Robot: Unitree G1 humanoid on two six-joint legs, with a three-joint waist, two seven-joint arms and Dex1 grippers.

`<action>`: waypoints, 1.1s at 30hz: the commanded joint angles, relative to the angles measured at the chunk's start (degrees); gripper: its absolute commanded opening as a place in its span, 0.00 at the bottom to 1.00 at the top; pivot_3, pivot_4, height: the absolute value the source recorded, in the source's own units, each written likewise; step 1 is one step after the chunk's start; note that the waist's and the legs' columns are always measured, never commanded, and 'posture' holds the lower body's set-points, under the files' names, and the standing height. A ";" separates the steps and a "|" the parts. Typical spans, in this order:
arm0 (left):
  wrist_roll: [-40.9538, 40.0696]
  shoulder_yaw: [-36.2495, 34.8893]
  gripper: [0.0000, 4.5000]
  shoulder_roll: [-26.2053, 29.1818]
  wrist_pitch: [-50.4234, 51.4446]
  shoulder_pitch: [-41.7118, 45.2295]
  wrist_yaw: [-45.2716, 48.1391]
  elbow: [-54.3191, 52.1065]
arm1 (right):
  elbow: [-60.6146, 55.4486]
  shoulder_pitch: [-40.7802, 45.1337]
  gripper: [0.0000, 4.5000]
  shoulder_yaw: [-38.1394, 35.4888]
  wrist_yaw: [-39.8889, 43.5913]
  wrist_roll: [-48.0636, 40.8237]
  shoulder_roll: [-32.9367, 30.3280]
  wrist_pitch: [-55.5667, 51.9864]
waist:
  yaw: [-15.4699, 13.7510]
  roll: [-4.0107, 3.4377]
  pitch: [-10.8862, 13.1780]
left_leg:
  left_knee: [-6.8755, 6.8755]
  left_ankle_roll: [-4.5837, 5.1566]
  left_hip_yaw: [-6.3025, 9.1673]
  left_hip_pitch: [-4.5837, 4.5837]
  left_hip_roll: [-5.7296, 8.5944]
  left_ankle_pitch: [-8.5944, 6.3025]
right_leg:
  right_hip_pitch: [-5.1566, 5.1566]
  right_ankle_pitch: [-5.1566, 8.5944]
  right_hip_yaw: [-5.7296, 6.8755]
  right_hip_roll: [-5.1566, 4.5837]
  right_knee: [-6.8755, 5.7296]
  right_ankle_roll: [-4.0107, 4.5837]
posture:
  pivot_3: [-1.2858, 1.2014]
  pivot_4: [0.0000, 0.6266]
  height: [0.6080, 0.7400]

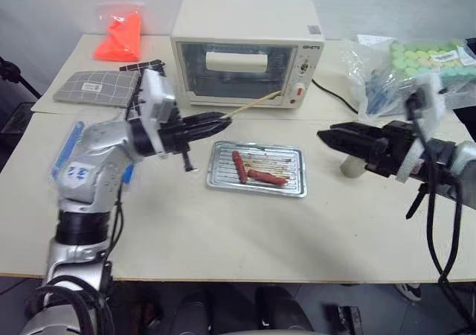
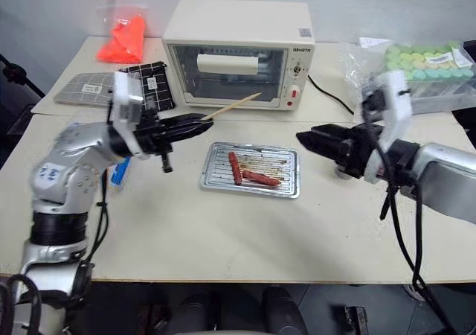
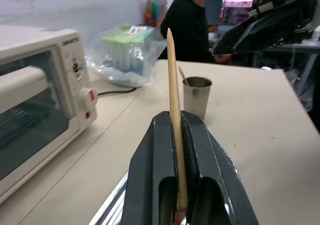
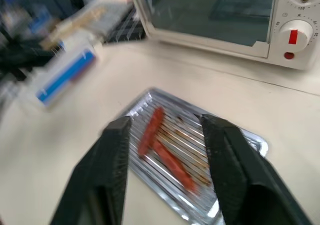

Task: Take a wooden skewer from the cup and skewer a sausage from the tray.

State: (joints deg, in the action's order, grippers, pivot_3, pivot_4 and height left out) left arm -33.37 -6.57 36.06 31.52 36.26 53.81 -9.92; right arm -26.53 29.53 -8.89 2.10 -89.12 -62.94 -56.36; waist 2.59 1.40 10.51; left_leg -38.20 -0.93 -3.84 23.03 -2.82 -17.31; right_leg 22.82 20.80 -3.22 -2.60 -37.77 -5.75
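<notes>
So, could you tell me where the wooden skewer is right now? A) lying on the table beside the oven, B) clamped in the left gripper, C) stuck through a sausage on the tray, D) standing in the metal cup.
B: the left gripper is shut on the wooden skewer, whose tip points out over the table toward the toaster oven, while both sausages lie untouched on the tray.

Beige tables (image 1: 223,238) — pale wall (image 1: 59,0) (plain) behind
</notes>
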 commanded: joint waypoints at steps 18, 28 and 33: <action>-4.96 -12.09 0.00 8.63 6.13 -13.41 -6.86 -13.46 | 11.10 12.84 0.24 36.23 26.65 63.80 19.43 13.78 | -0.25 0.00 0.00 | -0.04 -0.03 -0.07 0.24 0.11 0.02 | 0.39 0.00 0.03 -0.14 -0.18 0.01 | 0.52 0.24 1.00; -5.66 -10.95 0.00 8.26 6.14 -12.51 -8.20 -13.86 | 13.79 10.49 0.24 36.38 31.66 73.64 24.25 16.69 | 0.36 0.00 0.00 | -0.04 -0.09 -0.14 0.24 0.10 0.05 | 0.51 0.00 0.00 -0.10 -0.51 0.02 | 0.52 0.24 1.00; -5.80 -10.42 0.00 8.22 6.10 -11.89 -8.29 -13.54 | 13.69 9.97 0.24 35.23 32.92 75.67 26.35 15.96 | 0.66 0.00 0.00 | -0.07 -0.11 -0.16 0.24 0.10 0.07 | 0.55 0.00 -0.01 -0.08 -0.71 0.02 | 0.52 0.24 1.00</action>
State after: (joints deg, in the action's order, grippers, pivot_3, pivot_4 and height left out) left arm -38.01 -16.72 43.87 38.03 23.35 45.81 -21.85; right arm -11.57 39.41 28.01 34.30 -14.45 -37.09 -40.98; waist 3.24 1.41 10.51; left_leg -38.27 -1.06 -4.02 23.27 -2.72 -17.23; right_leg 23.40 20.80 -3.24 -2.68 -38.51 -5.73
